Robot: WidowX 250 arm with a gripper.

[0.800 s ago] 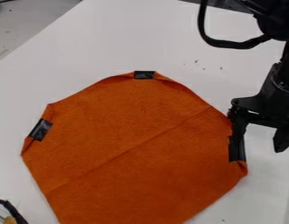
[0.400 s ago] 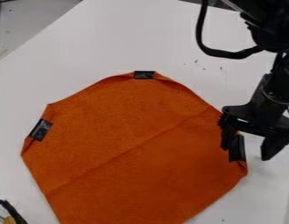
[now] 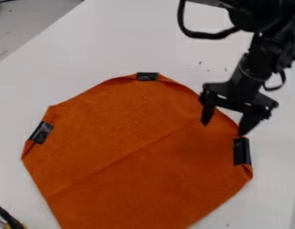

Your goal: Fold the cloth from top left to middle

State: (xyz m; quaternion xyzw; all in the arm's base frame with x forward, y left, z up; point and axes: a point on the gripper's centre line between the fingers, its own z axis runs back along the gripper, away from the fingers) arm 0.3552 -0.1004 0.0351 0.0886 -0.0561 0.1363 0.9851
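White table [image 3: 108,40] spread under the whole work, with grey floor [image 3: 30,22] seen past its edge at 11 o'clock. Orange cloth [image 3: 132,152] laid flat on the table, cut off by the view at 6 o'clock; long axis therefore cannot be told. Faint crease [image 3: 123,157] run across it from 8 to 2 o'clock. Black arm [image 3: 257,65] brought in from 1 o'clock, with a dark cable [image 3: 200,34] looped beside it. Gripper [image 3: 224,128] hung over the cloth's 2 o'clock edge, fingers spread apart, nothing clasped; contact with the cloth cannot be told. From the gripper, the cloth's middle is found toward 8 o'clock, the top black patch [image 3: 147,76] between 10 and 11, the left black patch [image 3: 41,133] at 9, well apart. Which of these two corners is meant by "top left" is left uncertain; by either reading, travel across or around the cloth is judged to be needed before any grasp. Right black patch [image 3: 241,151] placed nearest, just below the gripper toward 5 o'clock, and likely to be snagged if the gripper is lowered here. Black-and-yellow object [image 3: 8,219] noted in the corner between 7 and 8 o'clock.
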